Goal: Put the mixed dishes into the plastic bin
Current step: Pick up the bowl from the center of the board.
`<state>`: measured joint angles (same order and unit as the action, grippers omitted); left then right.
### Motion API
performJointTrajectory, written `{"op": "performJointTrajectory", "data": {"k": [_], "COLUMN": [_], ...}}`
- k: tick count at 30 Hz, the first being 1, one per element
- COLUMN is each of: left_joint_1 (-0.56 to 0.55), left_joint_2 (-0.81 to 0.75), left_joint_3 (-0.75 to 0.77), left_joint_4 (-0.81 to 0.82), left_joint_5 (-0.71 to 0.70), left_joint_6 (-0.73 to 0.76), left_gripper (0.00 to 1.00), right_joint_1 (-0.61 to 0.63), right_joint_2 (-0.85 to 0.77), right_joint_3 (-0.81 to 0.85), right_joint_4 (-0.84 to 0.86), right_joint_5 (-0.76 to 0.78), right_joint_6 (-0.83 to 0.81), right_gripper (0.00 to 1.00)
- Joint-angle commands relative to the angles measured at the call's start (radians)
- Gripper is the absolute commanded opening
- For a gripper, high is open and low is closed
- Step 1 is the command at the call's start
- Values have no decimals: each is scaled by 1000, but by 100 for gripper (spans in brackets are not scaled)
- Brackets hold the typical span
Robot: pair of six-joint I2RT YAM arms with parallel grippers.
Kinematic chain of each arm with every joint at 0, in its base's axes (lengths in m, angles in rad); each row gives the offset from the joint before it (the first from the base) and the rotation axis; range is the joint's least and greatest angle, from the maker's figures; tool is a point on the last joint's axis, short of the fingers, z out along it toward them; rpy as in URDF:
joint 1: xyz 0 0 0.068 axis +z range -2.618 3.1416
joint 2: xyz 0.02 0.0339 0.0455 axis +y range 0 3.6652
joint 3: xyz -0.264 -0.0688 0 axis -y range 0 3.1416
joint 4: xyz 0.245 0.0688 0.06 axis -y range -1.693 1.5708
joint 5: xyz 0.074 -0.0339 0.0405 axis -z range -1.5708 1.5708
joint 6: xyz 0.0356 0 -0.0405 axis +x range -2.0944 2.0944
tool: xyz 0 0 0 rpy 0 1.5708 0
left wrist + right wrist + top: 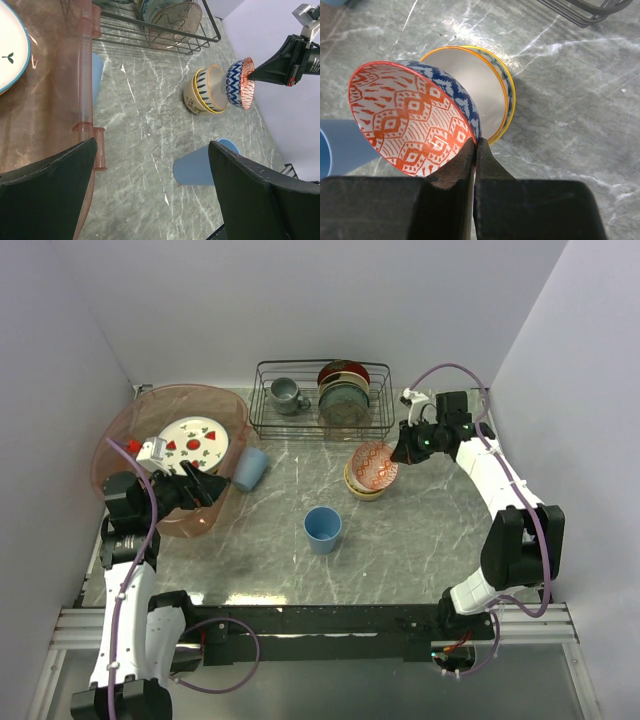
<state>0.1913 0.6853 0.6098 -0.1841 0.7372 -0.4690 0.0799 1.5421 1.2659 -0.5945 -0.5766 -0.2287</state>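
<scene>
Right end effector (476, 145): clenched on red-patterned bowl (410, 125) rim | advise: lift clear of cream bowl (465, 80), carry steadily to plastic bin (118, 430), frame left | left end effector (152, 150): released

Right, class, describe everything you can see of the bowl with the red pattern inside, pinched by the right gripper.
The red-patterned glossy bowl looks ceramic: red diamonds on white inside, blue-and-white outside, red rim. It is tipped only a little. The right gripper is shut on its rim, one finger inside, one outside. It is held above the yellow-rimmed cream bowl; contact unclear.
</scene>
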Motion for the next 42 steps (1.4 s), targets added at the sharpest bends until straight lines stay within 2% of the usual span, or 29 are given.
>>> {"op": "performJointTrajectory", "data": {"k": [1, 11, 17, 20, 21, 23, 24, 25, 26, 27, 30, 31, 36, 38, 42], "left_joint_1": [-10, -76, -228, -375, -463, -567, -678, -737, -795, -907, -1083, -1117, -1277, -1306, -1329], "left_joint_2": [0, 0, 13, -7, -6, 25, 45, 69, 98, 164, 321, 359, 581, 652, 741], "left_joint_3": [1, -22, -13, 24, 36, 82, 99, 117, 154, 172, 264, 325, 517, 596, 697], "left_joint_4": [52, 135, 170, 173, 170, 157, 134, 127, 121, 117, 95, 83, -32, -98, -196], "left_joint_5": [27, 134, 85, -68, -190, -318, -394, -520, -588, -645, -833, -923, -1165, -1254, -1343], "left_joint_6": [6, -45, -158, -213, -224, -255, -263, -267, -275, -278, -287, -287, -296, -313, -362], "left_gripper": [99, 99, 99, 99, 99, 99, 99, 99, 99, 99, 99, 99, 99, 99, 99], "right_joint_1": [-23, -61, -69, -71, -71, -72, -74, -74, -75, -75, -75, -75, -75, -75, -75], "right_joint_2": [-43, -86, -151, -181, -191, -214, -223, -235, -241, -247, -272, -284, -321, -329, -336], "right_joint_3": [-3, -42, -95, -122, -131, -148, -154, -160, -161, -164, -174, -175, -169, -161, -143], "right_joint_4": [28, 41, 74, 85, 90, 101, 102, 102, 104, 102, 102, 99, 79, 61, 36], "right_joint_5": [-84, -144, -183, -206, -210, -224, -227, -235, -244, -250, -262, -264, -279, -287, -302], "right_joint_6": [20, 32, 46, 45, 48, 52, 52, 52, 54, 52, 54, 51, 42, 35, 28], "right_gripper": [0, 0, 0, 0, 0, 0, 0, 0, 0, 0, 0, 0, 0, 0, 0]}}
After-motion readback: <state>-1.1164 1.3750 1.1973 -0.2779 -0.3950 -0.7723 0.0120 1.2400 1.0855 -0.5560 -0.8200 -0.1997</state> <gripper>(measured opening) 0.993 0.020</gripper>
